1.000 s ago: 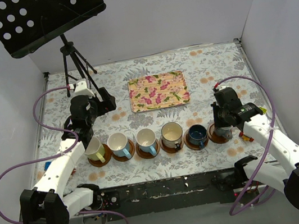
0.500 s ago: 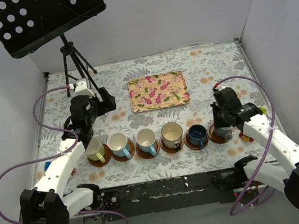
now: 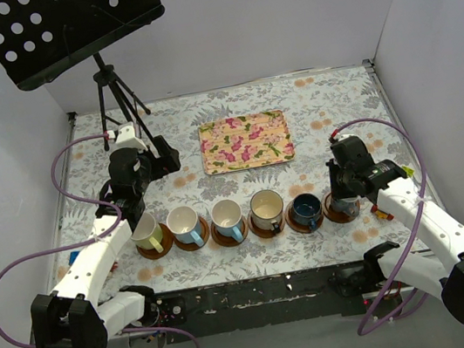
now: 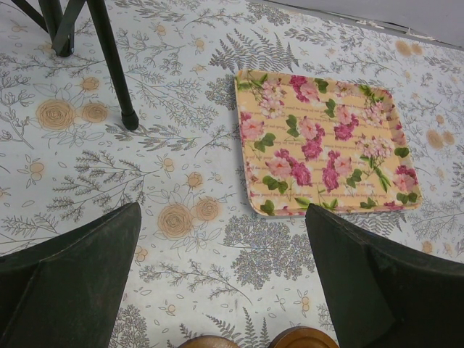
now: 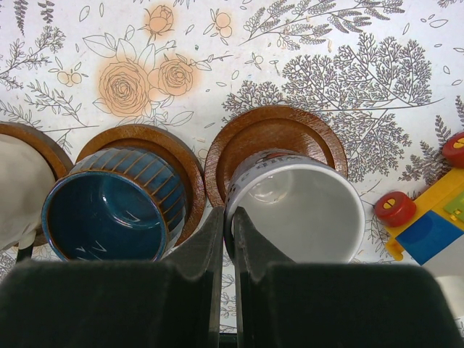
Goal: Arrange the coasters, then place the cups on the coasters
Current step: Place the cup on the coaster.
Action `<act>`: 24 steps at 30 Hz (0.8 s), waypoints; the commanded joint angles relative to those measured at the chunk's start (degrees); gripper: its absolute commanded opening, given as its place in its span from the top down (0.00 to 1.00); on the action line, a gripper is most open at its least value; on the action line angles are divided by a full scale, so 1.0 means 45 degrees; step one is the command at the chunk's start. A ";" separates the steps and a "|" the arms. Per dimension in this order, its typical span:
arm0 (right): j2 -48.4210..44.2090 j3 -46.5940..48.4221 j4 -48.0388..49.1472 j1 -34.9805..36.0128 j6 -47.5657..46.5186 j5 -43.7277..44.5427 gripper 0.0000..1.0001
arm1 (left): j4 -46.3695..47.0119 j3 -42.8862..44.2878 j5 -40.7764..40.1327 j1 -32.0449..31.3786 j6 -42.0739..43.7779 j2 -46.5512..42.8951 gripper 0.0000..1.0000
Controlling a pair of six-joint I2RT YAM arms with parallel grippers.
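Six reddish-brown coasters lie in a row, each with a cup on it: yellow-green cup (image 3: 146, 232), two light blue cups (image 3: 185, 224) (image 3: 225, 216), cream cup (image 3: 266, 210), dark blue cup (image 3: 306, 209) (image 5: 109, 214) and grey-blue cup (image 3: 346, 206) (image 5: 297, 210). My right gripper (image 3: 342, 194) (image 5: 228, 217) is shut on the grey-blue cup's left rim, one finger inside and one outside. That cup stands on the last coaster (image 5: 275, 138). My left gripper (image 3: 145, 172) (image 4: 221, 246) hangs wide open and empty behind the row's left end, with two coaster edges (image 4: 301, 339) just below it.
A floral tray (image 3: 244, 141) (image 4: 326, 145) lies behind the row. A black stand's tripod (image 3: 114, 95) (image 4: 109, 65) occupies the back left. A small yellow and blue toy with red knobs (image 5: 428, 217) sits right of the last coaster. White walls enclose the table.
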 commanded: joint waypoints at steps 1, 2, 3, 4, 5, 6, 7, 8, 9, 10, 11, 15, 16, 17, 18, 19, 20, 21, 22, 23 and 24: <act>-0.0028 0.0106 0.0288 0.0095 0.0020 0.0202 0.99 | -0.0039 0.0392 0.0150 0.0057 0.0033 -0.0152 0.02; -0.0028 0.0106 0.0288 0.0095 0.0020 0.0221 0.99 | -0.0039 0.0431 0.0130 0.0038 0.0033 -0.0133 0.02; -0.0028 0.0106 0.0269 0.0095 -0.0018 0.0221 0.99 | -0.0039 0.0431 0.0149 0.0057 0.0013 -0.0133 0.02; -0.0009 0.0125 0.0269 0.0095 -0.0038 0.0221 0.99 | -0.0039 0.0431 0.0130 0.0057 0.0032 -0.0133 0.02; -0.0009 0.0145 0.0269 0.0115 -0.0038 0.0260 0.99 | -0.0039 0.0431 0.0149 0.0038 0.0033 -0.0152 0.02; 0.0010 0.0145 0.0250 0.0134 -0.0096 0.0280 0.99 | -0.0039 0.0431 0.0150 0.0057 0.0013 -0.0152 0.02; 0.0030 0.0145 0.0269 0.0134 -0.0097 0.0261 0.99 | -0.0020 0.0412 0.0130 0.0057 0.0032 -0.0172 0.02; 0.0069 0.0145 0.0269 0.0154 -0.0097 0.0280 0.99 | -0.0020 0.0431 0.0130 0.0057 0.0033 -0.0172 0.02; 0.0069 0.0145 0.0288 0.0192 -0.0097 0.0299 0.99 | -0.0039 0.0412 0.0149 0.0038 0.0033 -0.0152 0.02; 0.0089 0.0145 0.0308 0.0212 -0.0097 0.0299 0.99 | -0.0039 0.0412 0.0169 0.0038 0.0033 -0.0172 0.02; 0.0108 0.0165 0.0308 0.0212 -0.0058 0.0377 0.99 | -0.0020 0.0431 0.0169 0.0057 0.0033 -0.0152 0.02; 0.0186 0.0165 0.0269 0.0349 0.0001 0.0534 0.99 | -0.0039 0.0412 0.0169 0.0038 0.0033 -0.0133 0.02; 0.0206 0.0145 0.0288 0.0388 0.0020 0.0592 0.99 | -0.0039 0.0412 0.0150 0.0038 0.0033 -0.0152 0.02; 0.0225 0.0145 0.0269 0.0388 0.0059 0.0650 0.99 | -0.0020 0.0412 0.0150 0.0057 0.0033 -0.0152 0.02; 0.0225 0.0145 0.0269 0.0427 0.0098 0.0709 0.99 | -0.0039 0.0412 0.0150 0.0038 0.0033 -0.0152 0.02; 0.0245 0.0145 0.0269 0.0466 0.0118 0.0787 0.99 | -0.0039 0.0412 0.0130 0.0057 0.0033 -0.0152 0.02; 0.0245 0.0145 0.0230 0.0505 0.0157 0.0884 0.99 | -0.0039 0.0412 0.0130 0.0038 0.0033 -0.0172 0.02; 0.0303 0.0165 0.0211 0.0563 0.0196 0.0982 0.99 | -0.0039 0.0412 0.0149 0.0057 0.0033 -0.0152 0.02; 0.0342 0.0165 0.0191 0.0603 0.0254 0.1118 0.99 | -0.0039 0.0392 0.0130 0.0077 0.0033 -0.0152 0.02; 0.0381 0.0203 0.0171 0.0680 0.0332 0.1197 0.99 | -0.0039 0.0411 0.0130 0.0038 0.0033 -0.0152 0.02; 0.0420 0.0204 0.0171 0.0739 0.0352 0.1256 0.99 | -0.0039 0.0412 0.0130 0.0038 0.0033 -0.0172 0.02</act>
